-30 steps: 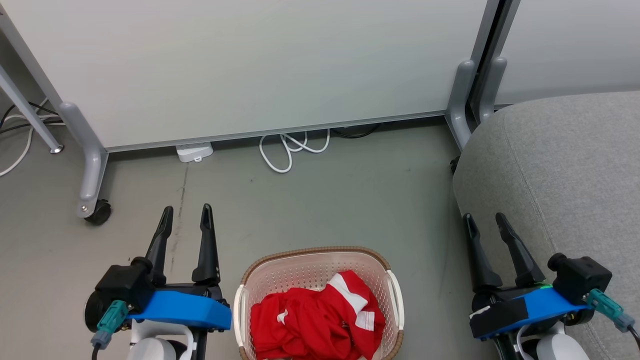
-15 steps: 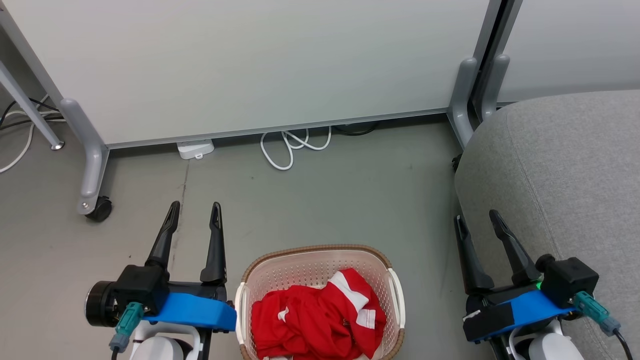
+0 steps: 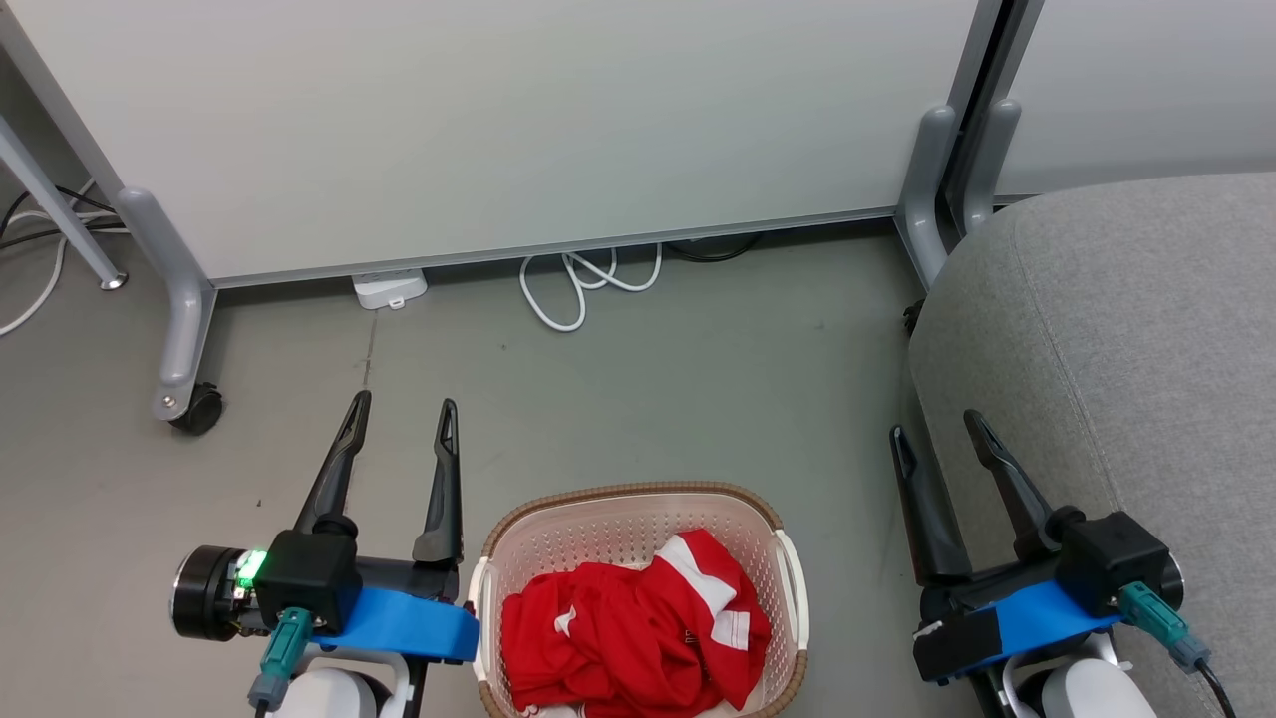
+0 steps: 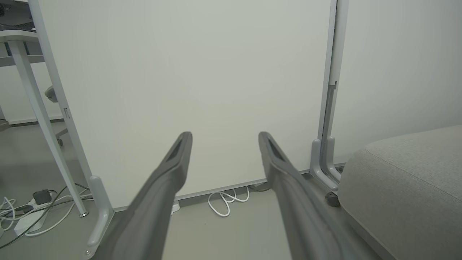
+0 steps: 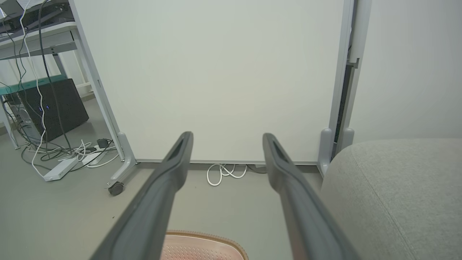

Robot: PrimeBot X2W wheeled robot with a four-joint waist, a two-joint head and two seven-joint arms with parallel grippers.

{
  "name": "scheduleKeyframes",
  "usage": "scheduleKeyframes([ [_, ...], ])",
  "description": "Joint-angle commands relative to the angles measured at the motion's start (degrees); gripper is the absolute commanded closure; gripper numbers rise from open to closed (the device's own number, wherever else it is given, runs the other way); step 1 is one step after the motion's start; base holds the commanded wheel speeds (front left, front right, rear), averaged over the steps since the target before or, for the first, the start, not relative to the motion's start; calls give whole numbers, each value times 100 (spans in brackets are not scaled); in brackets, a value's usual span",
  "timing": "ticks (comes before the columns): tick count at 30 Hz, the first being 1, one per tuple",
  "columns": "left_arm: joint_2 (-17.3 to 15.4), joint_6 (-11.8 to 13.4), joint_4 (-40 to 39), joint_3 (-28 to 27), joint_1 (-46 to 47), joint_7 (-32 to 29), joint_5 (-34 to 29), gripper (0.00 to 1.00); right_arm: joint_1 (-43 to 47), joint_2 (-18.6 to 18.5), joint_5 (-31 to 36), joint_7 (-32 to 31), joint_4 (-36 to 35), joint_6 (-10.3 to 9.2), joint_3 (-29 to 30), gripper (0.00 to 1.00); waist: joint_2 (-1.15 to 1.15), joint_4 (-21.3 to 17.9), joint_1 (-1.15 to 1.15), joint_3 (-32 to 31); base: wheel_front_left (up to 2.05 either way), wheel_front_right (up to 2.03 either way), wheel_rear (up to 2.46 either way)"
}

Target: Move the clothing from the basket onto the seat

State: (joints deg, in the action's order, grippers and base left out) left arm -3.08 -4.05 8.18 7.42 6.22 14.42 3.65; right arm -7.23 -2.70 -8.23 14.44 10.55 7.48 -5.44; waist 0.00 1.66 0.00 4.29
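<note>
The clothing (image 3: 628, 648), a soft red garment with white panels, is lying crumpled inside the basket (image 3: 618, 496), whose cream perforated plastic walls are curving up to a brown woven-look rim. The basket is sitting on the smooth grey floor (image 3: 698, 399). The left tool (image 3: 405, 401) is hovering just beside the basket, its long, dark, tapered fingers spread wide and gripping nothing. The right tool (image 3: 935, 423) is likewise gaping wide and empty, next to the rounded edge of the seat (image 3: 1126, 329), a light grey fabric cushion with a stitched seam.
</note>
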Motion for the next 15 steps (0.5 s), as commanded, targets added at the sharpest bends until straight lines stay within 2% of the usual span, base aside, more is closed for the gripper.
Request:
scheduleKeyframes([
  [1, -16, 0, -35, 9, 55, 53, -115, 0, -88, -32, 129, 54, 2, 2, -17, 0, 0, 1, 0, 1, 0, 0, 0],
  [15, 3, -40, -23, -32, 46, 86, -219, 0, -77, -31, 215, 87, 17, 2, -14, 0, 0, 11, 0, 33, 0, 0, 0],
])
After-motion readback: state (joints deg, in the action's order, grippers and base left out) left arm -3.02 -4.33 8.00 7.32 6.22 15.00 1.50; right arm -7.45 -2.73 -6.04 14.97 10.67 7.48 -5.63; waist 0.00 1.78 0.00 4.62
